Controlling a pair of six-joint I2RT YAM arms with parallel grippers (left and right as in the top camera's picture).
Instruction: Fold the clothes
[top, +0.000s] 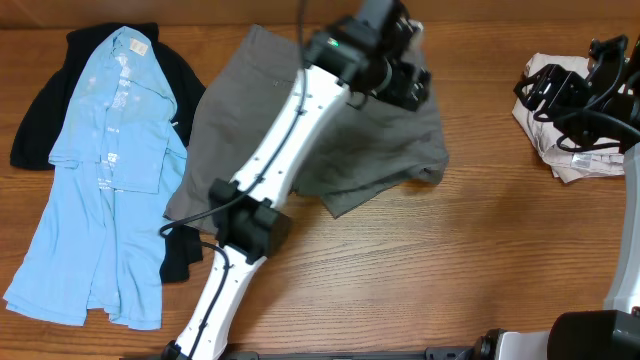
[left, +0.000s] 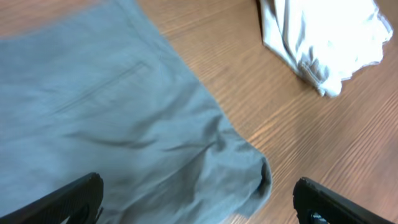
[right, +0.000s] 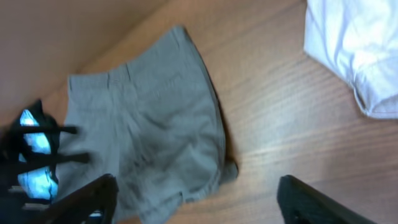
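Grey shorts (top: 385, 150) centre frame on worktop (top: 480, 250), hem seems bunched. Left end effector (left: 199, 205) spread wide above them, right end effector (right: 199, 202) likewise, empty. Pinch corners, pull flat before folding.

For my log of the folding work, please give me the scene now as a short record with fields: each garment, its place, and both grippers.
shorts: grey, mid-table, right corner rumpled
blue shirt: left side, lying on the black shirt
black shirt: under the blue shirt, edges showing
pale garment: crumpled, right side
left gripper: open, empty, over the shorts' right corner
right gripper: open, empty, by the pale garment
table: wood, bare between shorts and pale garment
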